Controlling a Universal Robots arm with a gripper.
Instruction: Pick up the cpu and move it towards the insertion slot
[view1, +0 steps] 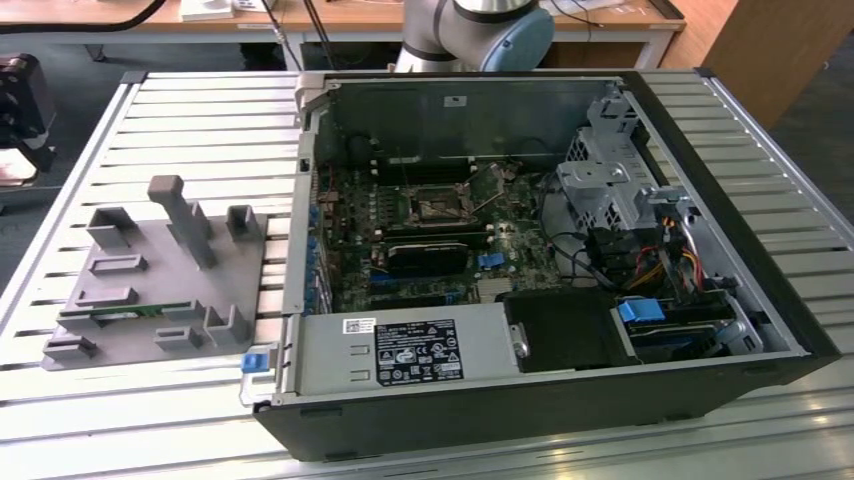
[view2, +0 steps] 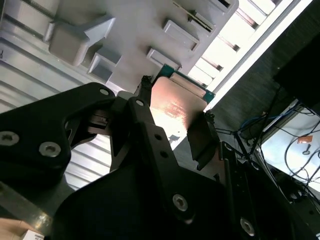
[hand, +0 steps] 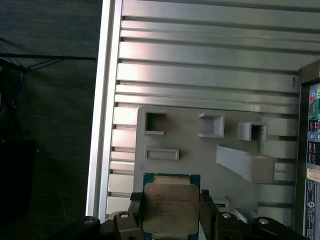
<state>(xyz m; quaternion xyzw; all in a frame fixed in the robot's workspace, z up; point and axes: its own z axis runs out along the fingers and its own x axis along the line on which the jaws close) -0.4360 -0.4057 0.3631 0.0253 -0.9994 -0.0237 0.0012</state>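
claw (hand: 171, 220): clenched on the cpu (hand: 171, 206), fingers (hand: 136, 214) at two opposite edges | cpu: one, silvery lid, green rim, at the grey fixture plate (hand: 200, 150) edge, slatted surface (hand: 200, 75) beyond | lid print: unreadable | insertion slot (view1: 437, 207): one, inside open computer case (view1: 747, 250), well apart from plate

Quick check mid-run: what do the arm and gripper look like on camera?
The arm is silver-grey with a pale blue joint cap. The gripper is black, with jointed link bars, silver screw heads and flat black fingers.
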